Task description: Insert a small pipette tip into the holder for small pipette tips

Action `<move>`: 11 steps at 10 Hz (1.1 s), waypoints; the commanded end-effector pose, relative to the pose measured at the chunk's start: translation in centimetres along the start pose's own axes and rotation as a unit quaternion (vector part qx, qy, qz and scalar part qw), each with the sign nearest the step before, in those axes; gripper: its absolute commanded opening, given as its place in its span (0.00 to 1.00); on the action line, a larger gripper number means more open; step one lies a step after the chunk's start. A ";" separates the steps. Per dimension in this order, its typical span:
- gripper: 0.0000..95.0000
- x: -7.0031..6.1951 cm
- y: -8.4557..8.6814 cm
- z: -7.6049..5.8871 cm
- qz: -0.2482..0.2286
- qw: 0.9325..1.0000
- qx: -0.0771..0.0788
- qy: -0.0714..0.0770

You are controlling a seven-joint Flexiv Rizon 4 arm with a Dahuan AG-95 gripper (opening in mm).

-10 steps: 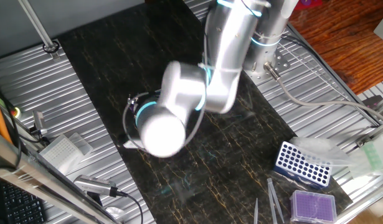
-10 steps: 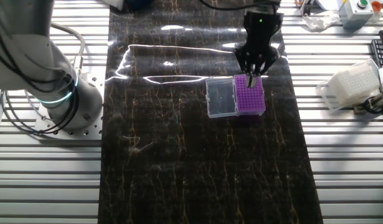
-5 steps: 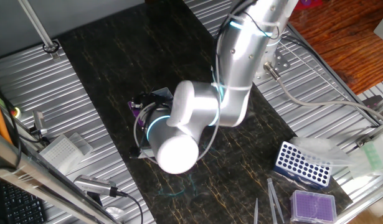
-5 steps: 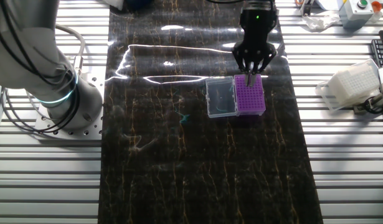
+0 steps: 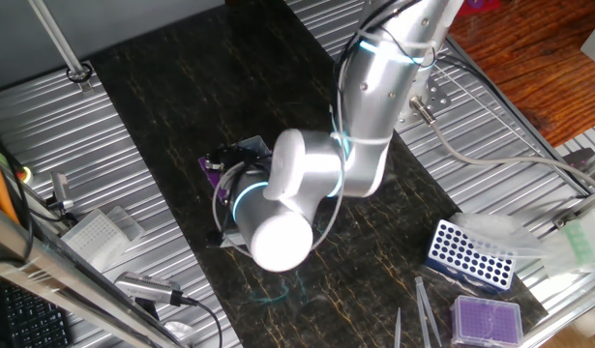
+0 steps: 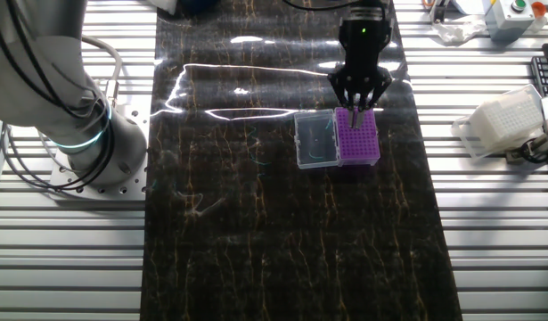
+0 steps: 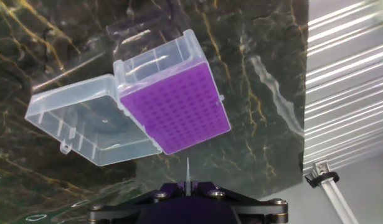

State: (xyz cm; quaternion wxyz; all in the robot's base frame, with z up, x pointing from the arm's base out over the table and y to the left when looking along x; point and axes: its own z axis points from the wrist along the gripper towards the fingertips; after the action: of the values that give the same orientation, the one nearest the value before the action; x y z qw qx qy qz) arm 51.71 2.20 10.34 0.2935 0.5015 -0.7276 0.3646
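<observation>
While the clear lid [image 7: 85, 127] lies hinged open just left of the holder for small pipette tips [image 7: 174, 107], the pincer [image 6: 357, 100] has stayed almost still over the last second, per the other fixed view. Pincer is clenched on the small pipette tip [image 7: 187, 173], which points up in the hand view, just off the purple grid's near edge, apart from it. Judgement: tip not yet over a hole; needs re-centring over the grid, then lowering. Right of the holder, bare bench [image 7: 266, 74] only.
</observation>
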 end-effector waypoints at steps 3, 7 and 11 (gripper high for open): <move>0.00 -0.3 0.7 0.4 -0.007 1.000 0.010 0.010; 0.00 -0.3 1.5 0.7 -0.027 0.999 0.027 0.025; 0.00 -0.4 2.7 1.0 -0.048 0.997 0.044 0.034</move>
State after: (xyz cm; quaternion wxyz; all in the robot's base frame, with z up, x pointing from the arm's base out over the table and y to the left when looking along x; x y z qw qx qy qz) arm 49.11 2.13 8.84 0.3109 0.5362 -0.6766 0.3976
